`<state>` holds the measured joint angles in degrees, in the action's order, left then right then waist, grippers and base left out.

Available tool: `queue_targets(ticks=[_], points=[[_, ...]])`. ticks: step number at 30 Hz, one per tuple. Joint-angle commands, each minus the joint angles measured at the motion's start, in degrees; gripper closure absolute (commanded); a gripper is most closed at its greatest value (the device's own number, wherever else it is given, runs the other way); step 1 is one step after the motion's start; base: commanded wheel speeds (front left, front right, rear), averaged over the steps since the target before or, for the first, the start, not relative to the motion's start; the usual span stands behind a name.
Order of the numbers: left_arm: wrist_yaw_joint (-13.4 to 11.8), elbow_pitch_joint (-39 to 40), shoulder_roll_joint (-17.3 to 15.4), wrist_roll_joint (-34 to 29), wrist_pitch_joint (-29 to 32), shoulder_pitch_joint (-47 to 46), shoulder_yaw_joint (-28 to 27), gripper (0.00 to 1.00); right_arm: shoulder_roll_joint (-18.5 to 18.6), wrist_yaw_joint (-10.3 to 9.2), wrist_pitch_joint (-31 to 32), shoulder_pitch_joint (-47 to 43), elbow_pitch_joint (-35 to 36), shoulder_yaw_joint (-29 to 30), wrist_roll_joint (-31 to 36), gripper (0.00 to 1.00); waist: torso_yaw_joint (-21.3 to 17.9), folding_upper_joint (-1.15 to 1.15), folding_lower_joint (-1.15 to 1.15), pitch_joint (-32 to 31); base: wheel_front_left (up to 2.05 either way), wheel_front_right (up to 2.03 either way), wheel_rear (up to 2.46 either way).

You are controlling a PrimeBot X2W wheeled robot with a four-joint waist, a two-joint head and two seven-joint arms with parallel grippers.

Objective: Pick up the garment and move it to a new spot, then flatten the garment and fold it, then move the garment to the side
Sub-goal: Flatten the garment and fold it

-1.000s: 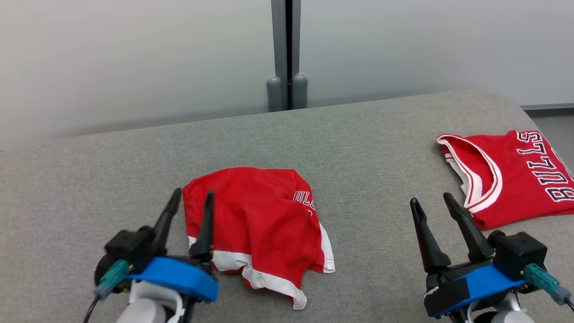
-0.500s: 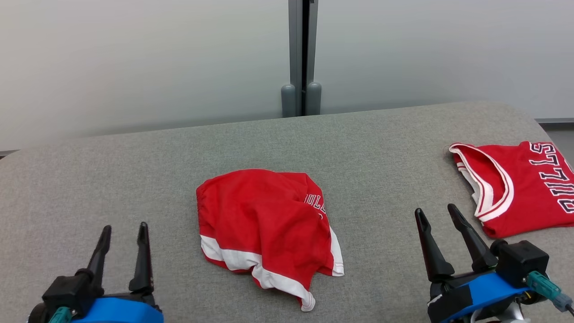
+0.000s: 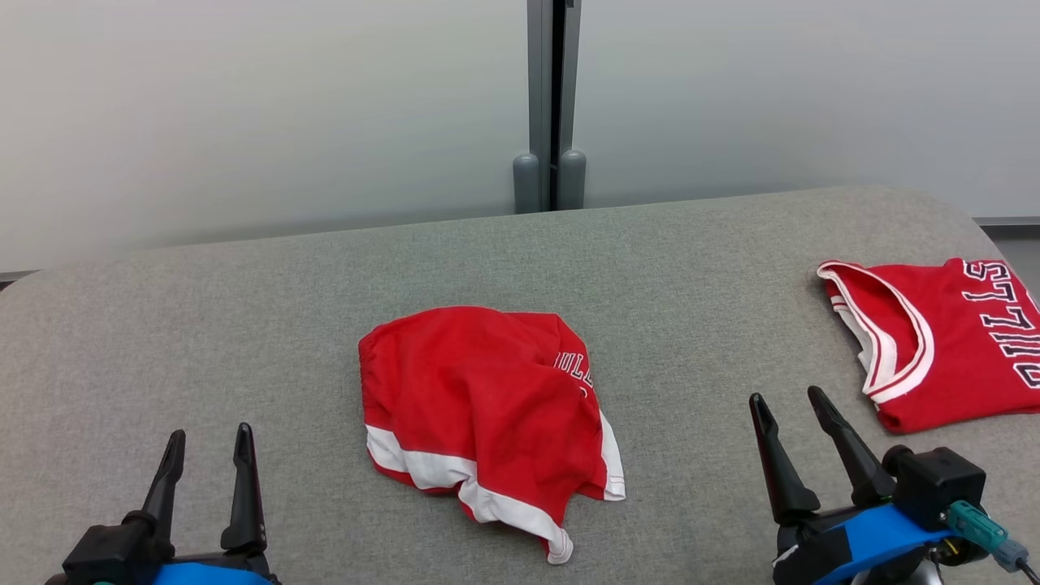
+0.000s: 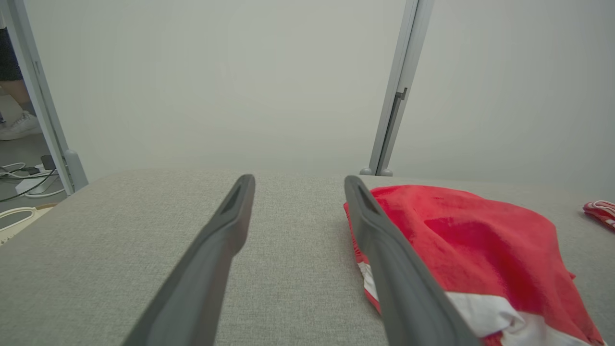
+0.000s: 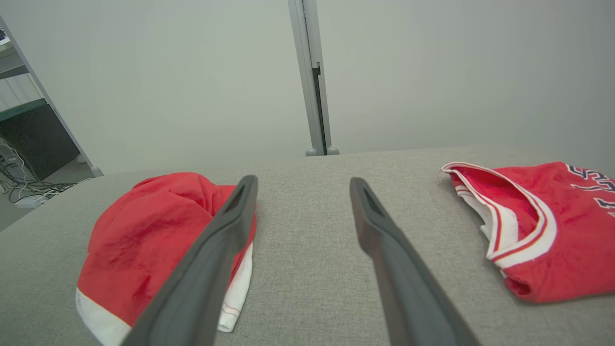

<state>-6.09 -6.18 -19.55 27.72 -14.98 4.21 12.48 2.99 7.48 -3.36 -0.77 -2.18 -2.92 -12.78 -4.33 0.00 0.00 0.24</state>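
The garment, a pair of red shorts with white trim, lies crumpled in the middle of the grey padded table. My left gripper stands open at the lower left, a good gap left of the shorts, touching nothing. In the left wrist view the garment lies just right of the open left gripper. My right gripper is open at the lower right, holding nothing. The right wrist view has the garment left of the open right gripper.
A red jersey with white trim and lettering lies flat at the table's right edge, also visible as the jersey in the right wrist view. A grey post rises behind the table. Cables and a person's shoe are on the floor far left.
My left gripper has drawn back from the garment's left edge to the lower left, still open. The head camera has shifted a little. The right gripper has barely moved.
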Motion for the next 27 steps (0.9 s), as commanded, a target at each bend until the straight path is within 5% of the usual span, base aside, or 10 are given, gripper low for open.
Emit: queue_targets(ticks=[1,14,27], points=[[-0.28,0.39,-0.45,-0.10,-0.09,0.18,0.06,0.00,-0.15,0.03,-0.33,-0.56,-0.14,-0.23,-0.38,0.00,0.00,0.00,0.00,0.20,0.00,0.00,0.00],[-0.53,1.79,-0.75,0.26,0.20,-1.10,0.24,0.00,-0.14,0.03,2.93,1.64,-1.88,-7.94,-3.54,0.00,1.78,0.00,0.00,1.72,0.00,0.00,0.00],[-0.16,2.49,-1.28,0.25,0.24,-2.41,0.43,0.00,-0.06,0.03,10.88,7.58,-16.39,-19.87,-10.49,0.00,4.13,0.00,0.00,4.26,0.00,0.00,0.00]])
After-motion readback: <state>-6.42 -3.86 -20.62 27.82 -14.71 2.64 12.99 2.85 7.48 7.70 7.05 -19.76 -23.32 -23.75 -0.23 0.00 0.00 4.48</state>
